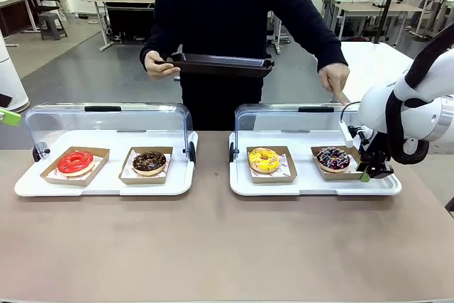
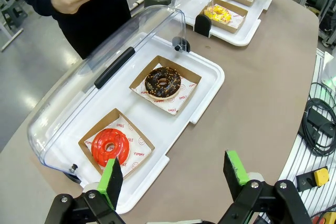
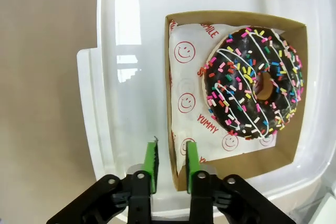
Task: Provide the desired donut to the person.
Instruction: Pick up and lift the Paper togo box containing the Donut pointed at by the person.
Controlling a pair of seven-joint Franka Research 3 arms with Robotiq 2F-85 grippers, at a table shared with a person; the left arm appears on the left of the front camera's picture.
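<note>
The person point(image 1: 227, 19) in the navy sweatshirt holds a black tray point(image 1: 220, 65) in one hand. The other hand point(image 1: 335, 79) points a finger down at the chocolate donut with coloured sprinkles point(image 1: 333, 157) point(image 3: 254, 82). That donut lies in a brown cardboard tray point(image 3: 239, 174) at the right end of the right display case. My right gripper point(image 1: 372, 168) point(image 3: 171, 156) hangs over this tray's outer wall, its fingers a narrow gap apart on either side of the wall, not pressing it. My left gripper point(image 2: 173, 174) is wide open and holds nothing, off the left end of the left case.
The right case point(image 1: 312, 188) also holds a yellow donut point(image 1: 264, 159). The left case point(image 1: 106, 188) holds a red donut point(image 1: 75, 162) and a dark chocolate donut point(image 1: 149, 162). Both clear lids point(image 1: 106, 118) stand raised at the back. Bare brown tabletop lies in front.
</note>
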